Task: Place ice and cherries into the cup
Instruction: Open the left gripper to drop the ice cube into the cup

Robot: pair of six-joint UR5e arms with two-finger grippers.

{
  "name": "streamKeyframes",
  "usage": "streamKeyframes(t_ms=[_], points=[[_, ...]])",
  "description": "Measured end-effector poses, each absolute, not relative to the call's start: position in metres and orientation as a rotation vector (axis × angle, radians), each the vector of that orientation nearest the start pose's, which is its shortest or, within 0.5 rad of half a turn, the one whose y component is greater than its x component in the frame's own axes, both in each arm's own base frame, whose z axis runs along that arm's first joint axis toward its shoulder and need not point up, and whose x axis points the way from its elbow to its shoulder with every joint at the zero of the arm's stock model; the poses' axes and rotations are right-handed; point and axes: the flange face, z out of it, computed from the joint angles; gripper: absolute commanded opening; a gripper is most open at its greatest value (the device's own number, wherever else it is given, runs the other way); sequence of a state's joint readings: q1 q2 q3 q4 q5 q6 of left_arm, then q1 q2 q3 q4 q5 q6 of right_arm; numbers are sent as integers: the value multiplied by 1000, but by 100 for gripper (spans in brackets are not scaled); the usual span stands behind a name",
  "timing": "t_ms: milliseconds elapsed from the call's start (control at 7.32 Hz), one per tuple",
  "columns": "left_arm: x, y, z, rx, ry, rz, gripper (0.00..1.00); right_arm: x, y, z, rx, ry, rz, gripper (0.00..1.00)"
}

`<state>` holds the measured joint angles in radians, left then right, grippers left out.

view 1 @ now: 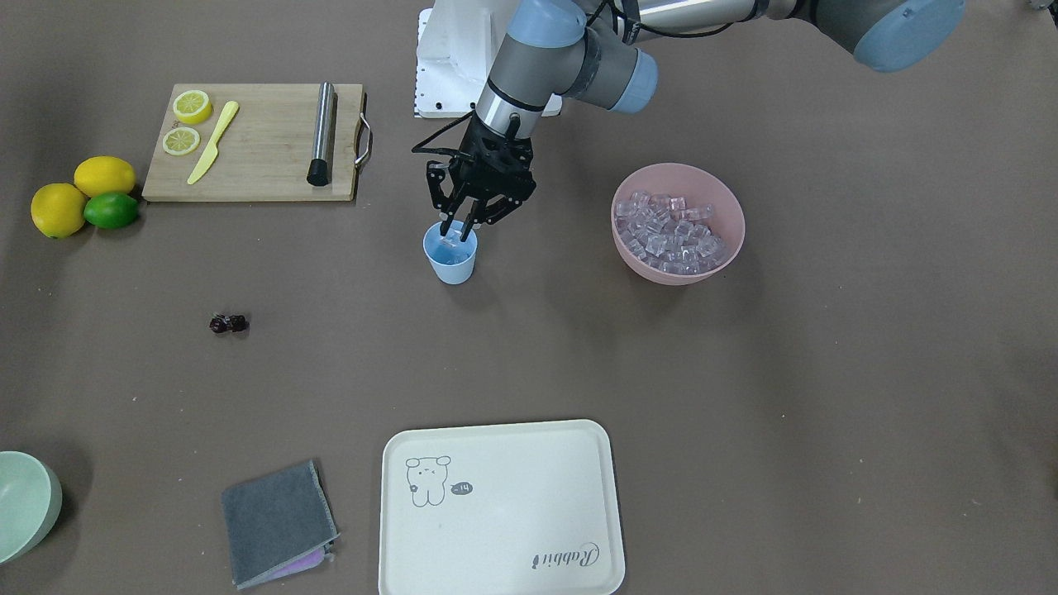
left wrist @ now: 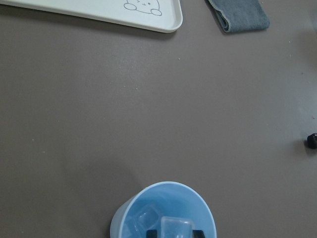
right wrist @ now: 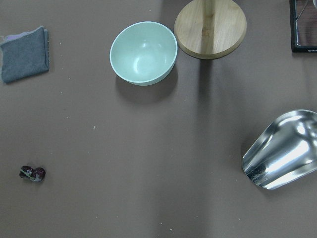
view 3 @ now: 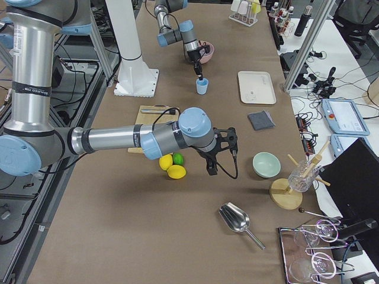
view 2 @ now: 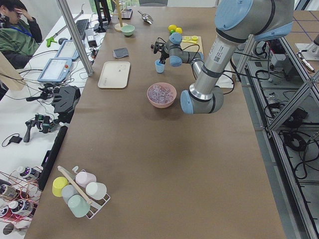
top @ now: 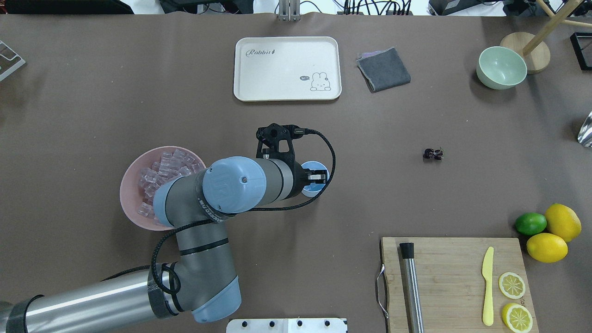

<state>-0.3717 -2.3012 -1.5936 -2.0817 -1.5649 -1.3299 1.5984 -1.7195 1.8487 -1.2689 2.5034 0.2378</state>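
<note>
The light blue cup (view 1: 452, 261) stands mid-table. My left gripper (view 1: 457, 230) hangs over its mouth, shut on one clear ice cube (left wrist: 176, 227) held just inside the rim. Another cube (left wrist: 144, 217) lies in the cup (left wrist: 120, 221). From overhead the gripper (top: 317, 177) covers most of the cup (top: 313, 187). More ice (view 1: 671, 234) is heaped in the pink bowl (view 1: 717, 194). The dark cherries (view 1: 228, 324) lie on the table, apart from the cup, and also show in the right wrist view (right wrist: 32, 173). My right gripper (view 3: 212, 170) hovers near the lemons, wide open.
A white tray (view 1: 496, 512) and a grey cloth (view 1: 277, 522) lie by the far edge, with a pale green bowl (view 1: 25, 504) at the corner. A cutting board (view 1: 256, 140) carries lemon slices, a yellow knife and a steel rod. Lemons and a lime (view 1: 83, 198) sit beside it.
</note>
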Motion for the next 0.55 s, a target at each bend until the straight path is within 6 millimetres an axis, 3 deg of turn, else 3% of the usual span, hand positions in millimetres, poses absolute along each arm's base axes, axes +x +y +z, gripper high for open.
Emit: streamKeyframes(t_ms=[137,273,547], points=[[600,-374,147,384,1204,-113,72,65,-439,546,298,-952,43,100],[602,-371,147,381,1205,-108,96,66,-439,547,296,-952,44,100],[597,-356,138,373,1236,-95,97,65,-439,547,295,-951,45,100]])
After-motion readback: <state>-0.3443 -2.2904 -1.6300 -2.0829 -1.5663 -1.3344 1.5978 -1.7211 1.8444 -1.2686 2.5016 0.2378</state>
